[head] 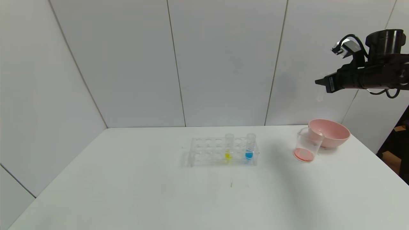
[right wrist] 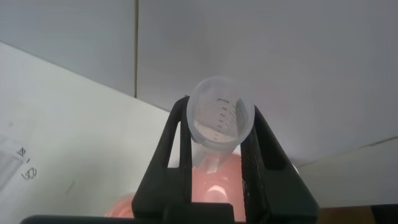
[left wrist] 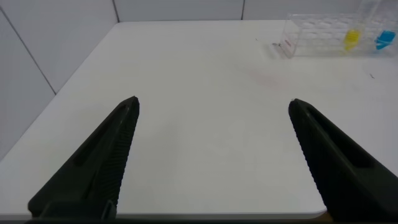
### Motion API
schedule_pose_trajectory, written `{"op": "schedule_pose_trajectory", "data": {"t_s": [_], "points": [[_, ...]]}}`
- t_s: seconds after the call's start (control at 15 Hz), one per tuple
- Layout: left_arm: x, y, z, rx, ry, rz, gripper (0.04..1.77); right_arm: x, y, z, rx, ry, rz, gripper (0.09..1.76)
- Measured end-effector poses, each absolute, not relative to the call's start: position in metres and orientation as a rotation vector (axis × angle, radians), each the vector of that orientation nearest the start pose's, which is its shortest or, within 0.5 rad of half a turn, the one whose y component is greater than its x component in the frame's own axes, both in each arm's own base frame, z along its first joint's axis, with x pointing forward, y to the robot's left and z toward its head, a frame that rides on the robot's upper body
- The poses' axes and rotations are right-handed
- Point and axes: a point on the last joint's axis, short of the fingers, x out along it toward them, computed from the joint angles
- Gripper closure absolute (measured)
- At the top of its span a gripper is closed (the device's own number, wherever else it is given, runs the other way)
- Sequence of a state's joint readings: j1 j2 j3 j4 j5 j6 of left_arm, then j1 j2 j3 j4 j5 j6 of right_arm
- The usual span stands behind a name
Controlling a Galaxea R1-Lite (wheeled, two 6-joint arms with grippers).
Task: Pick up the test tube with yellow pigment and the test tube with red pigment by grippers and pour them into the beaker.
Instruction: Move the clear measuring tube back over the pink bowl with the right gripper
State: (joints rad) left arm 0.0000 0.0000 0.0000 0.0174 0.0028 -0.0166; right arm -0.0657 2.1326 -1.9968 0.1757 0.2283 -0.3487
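The test tube with yellow pigment (head: 228,147) stands upright in a clear rack (head: 204,152) at mid-table, and also shows in the left wrist view (left wrist: 352,38). My right gripper (head: 319,82) hangs high at the far right, above the beaker (head: 307,145), whose bottom holds red liquid. It (right wrist: 219,106) is shut on a clear graduated test tube (right wrist: 221,118) that shows no colour inside. I cannot tell whether that is the test tube with red pigment. My left gripper (left wrist: 212,101) is open over bare table, out of the head view.
A blue-tipped tube (head: 250,147) stands in the rack to the right of the yellow one. A pink bowl (head: 332,131) sits just behind the beaker near the table's right edge. White wall panels close off the back.
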Motion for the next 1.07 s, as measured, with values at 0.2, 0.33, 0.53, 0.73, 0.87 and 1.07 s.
{"op": "schedule_pose_trajectory", "data": {"t_s": [0.2,0.33,0.53,0.73,0.87,1.07], "points": [[-0.023,0.0,0.074,-0.017,0.018,0.003,0.09,0.438,-0.035,0.28,-0.225,0.245,0.179,1.34],[-0.023,0.0,0.074,-0.017,0.017,0.003,0.09,0.438,-0.044,0.285,-0.154,0.21,0.15,1.34],[-0.023,0.0,0.074,-0.016,0.017,0.003,0.09,0.443,-0.055,0.291,-0.077,0.108,0.107,1.34],[-0.023,0.0,0.074,-0.017,0.017,0.003,0.09,0.447,-0.069,0.281,-0.061,0.118,0.076,1.34],[-0.023,0.0,0.074,-0.017,0.018,0.003,0.09,0.451,-0.074,0.27,-0.059,0.144,0.069,1.34],[-0.023,0.0,0.072,-0.016,0.03,0.003,0.09,0.455,-0.077,0.249,-0.049,0.2,0.066,1.34]]}}
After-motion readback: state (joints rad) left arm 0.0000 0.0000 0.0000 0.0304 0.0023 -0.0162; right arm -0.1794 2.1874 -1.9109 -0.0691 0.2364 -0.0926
